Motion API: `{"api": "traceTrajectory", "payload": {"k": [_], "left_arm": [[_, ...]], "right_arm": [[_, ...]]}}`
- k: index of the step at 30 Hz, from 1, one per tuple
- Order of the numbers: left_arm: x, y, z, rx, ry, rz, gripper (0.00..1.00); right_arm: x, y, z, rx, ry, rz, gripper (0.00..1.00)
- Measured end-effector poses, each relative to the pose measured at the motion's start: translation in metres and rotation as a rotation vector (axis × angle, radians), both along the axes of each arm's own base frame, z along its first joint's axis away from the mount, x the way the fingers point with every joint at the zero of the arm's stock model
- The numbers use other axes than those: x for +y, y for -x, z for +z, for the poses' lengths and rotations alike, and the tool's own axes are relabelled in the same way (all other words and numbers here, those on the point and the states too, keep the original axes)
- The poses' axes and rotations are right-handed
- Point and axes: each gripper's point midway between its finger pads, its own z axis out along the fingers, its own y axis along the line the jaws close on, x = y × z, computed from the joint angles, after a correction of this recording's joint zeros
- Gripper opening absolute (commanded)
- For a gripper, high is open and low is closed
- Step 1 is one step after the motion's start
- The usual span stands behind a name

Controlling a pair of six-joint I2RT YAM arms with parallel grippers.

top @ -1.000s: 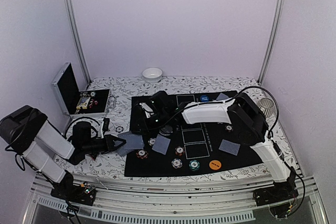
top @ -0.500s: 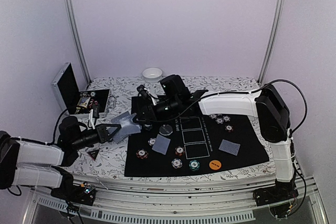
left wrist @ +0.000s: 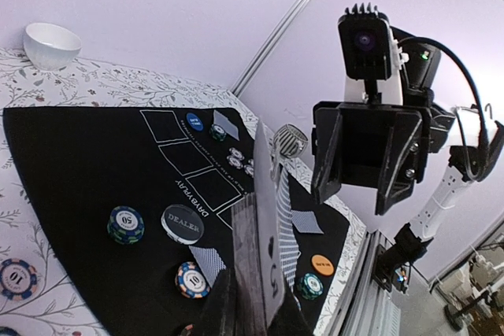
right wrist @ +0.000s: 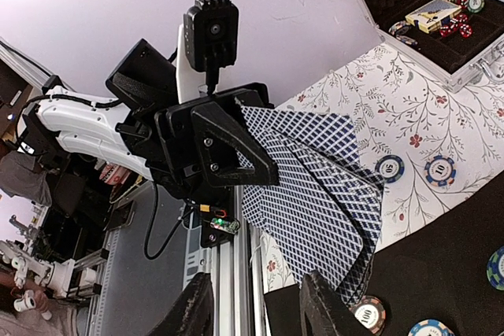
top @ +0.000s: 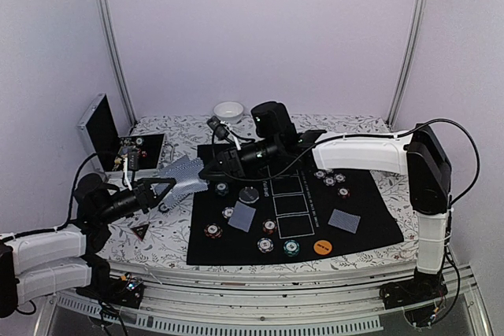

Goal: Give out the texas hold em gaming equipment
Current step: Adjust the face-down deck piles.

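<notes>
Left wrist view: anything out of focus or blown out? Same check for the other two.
Left wrist view: the held cards sit close to the lens and blur, chips on the mat are sharp, frame tilted. Right wrist view: lower-left edge very bright, its own fingers soft, the cards crisp. Top external view: even light, violet cast, no glare.

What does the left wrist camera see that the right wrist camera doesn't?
Only the left wrist camera shows the white bowl, the DEALER button and the orange disc. Only the right wrist camera shows the open silver case. Both show the fanned playing cards, gripped in the left pincer.
</notes>
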Motion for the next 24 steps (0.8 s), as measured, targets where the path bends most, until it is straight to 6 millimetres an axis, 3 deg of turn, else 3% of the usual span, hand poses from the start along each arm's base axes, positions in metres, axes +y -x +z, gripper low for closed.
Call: {"api": "traceTrajectory", "payload": {"k": [24], "left_arm": [[-0.0033,0.0055,0.0059,-0.002,0.021,-0.035,0.0]], "right_arm": [[-0.0038,-0.0019,-0.009,0.069,0.013,-0.004,0.35]]}}
